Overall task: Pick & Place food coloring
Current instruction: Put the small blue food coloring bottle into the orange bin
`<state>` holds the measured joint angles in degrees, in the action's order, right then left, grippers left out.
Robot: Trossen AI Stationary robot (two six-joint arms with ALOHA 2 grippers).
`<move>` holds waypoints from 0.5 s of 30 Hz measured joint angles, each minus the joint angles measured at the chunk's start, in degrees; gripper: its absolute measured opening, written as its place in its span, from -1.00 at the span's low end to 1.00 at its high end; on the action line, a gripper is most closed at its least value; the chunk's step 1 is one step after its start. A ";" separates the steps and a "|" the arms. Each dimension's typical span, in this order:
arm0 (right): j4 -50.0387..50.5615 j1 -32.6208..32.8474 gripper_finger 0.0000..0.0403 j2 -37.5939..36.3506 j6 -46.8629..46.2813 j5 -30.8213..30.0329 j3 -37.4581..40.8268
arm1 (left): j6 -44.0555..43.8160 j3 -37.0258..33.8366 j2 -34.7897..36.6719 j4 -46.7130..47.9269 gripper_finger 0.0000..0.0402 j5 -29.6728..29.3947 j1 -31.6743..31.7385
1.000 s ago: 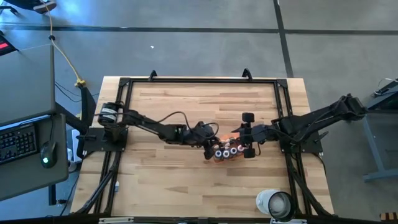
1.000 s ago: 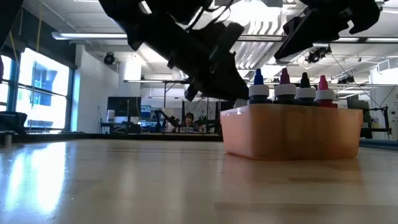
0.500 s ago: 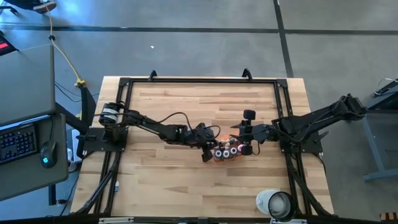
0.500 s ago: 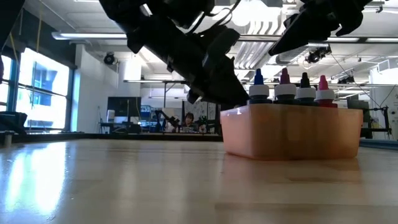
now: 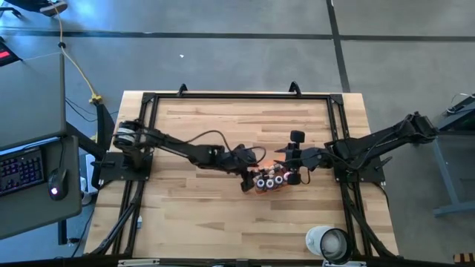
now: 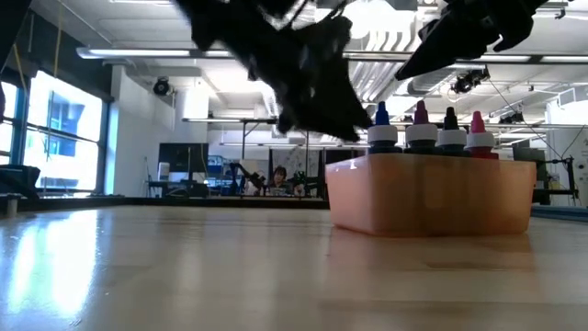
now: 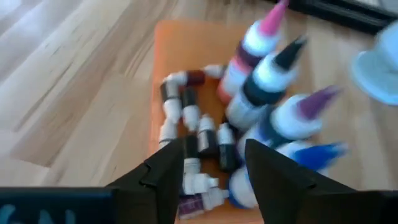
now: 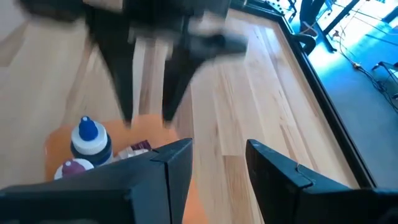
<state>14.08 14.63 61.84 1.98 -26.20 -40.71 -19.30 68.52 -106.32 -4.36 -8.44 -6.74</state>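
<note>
Bottles of food coloring [image 7: 261,87], those tiny whitish droppers with pointed caps in pink, blue, dark and purple, sat packed in the translucent orange plastic tray [image 6: 432,195] near the middle of the pale wooden table [image 5: 215,222]. From table height we saw four of them standing upright in a row above the tray's rim, blue, purple, dark and pink. Through the left wrist camera we saw more of them lying on their sides on the tray floor beside the upright ones.

Left gripper [image 7: 214,163] hung right over the tray's left end, and we saw its two dark fingers [image 7: 163,174] spread apart with nothing pinched between them, the lying bottles showing through the gap. From above, that arm reached in from the table's left edge.

Right gripper [image 8: 217,165] hovered at the tray's other end, its fingers [image 8: 273,168] parted too and empty, bare wood visible between them. In its wrist view we caught a blue-capped bottle [image 8: 91,142] standing in the tray and the left arm's blurred fingers above it.

Near the front right corner of the table stood a big white round cup [image 5: 328,242], well apart from the tray. Beyond the table, a person [image 6: 276,177] sat far off in the room.
</note>
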 joint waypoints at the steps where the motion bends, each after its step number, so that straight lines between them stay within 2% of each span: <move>1: -0.33 0.00 -0.29 0.00 0.00 0.00 0.00 | -0.03 1.58 1.38 4.56 -0.16 0.71 0.03; 5: -1.96 0.00 -0.29 0.02 0.00 0.92 0.02 | -0.25 11.40 6.15 34.10 -0.16 1.98 0.00; 11: -7.54 -0.02 -0.29 0.02 1.99 5.13 0.02 | -3.26 27.51 7.78 78.67 -0.16 3.17 -0.60; 14: -10.80 -0.02 -0.29 0.26 2.14 6.50 0.02 | -10.68 31.11 7.82 93.79 -0.16 2.10 -1.73; 15: -11.62 -0.02 -0.29 0.36 2.35 6.78 0.02 | -12.98 31.08 8.13 95.73 -0.16 1.35 -2.15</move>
<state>2.46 14.61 62.20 4.33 -19.41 -40.69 -32.28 99.61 -98.19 91.37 -7.09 -8.89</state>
